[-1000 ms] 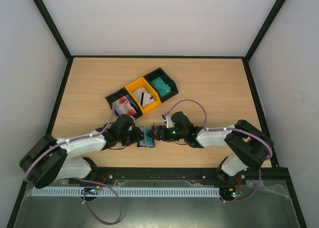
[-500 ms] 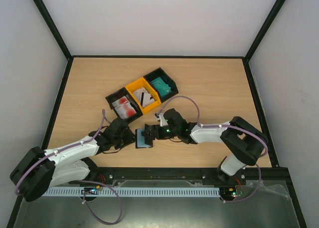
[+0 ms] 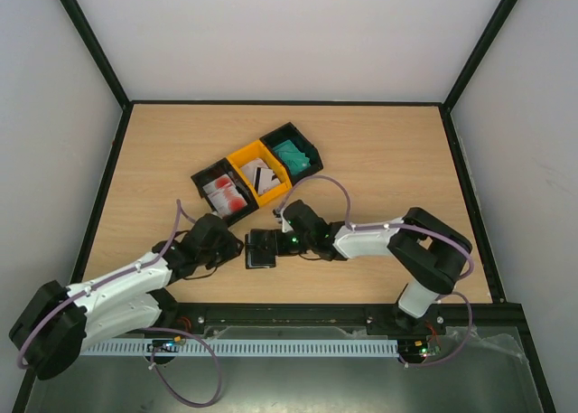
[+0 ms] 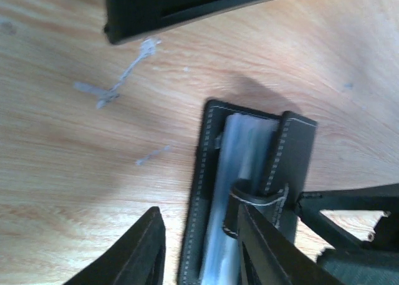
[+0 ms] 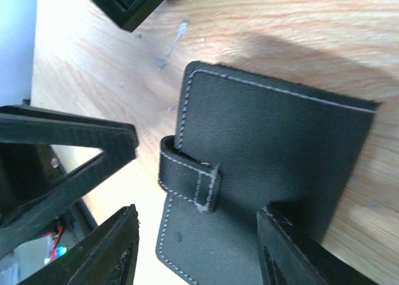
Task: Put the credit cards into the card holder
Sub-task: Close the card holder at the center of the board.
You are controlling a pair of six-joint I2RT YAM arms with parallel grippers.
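Insertion seems to be finishing: left gripper half-open, right gripper wider, both gripping nothing, are straddling the folded card holder lying between them, a pale credit card showing inside; next is probably pressing the tab shut.

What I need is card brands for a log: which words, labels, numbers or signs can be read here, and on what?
None can be read.
Card holder: plain black, stitching only.
Card inside it: blurred.
Red-and-white cards, white cards, green cards: too small to read.
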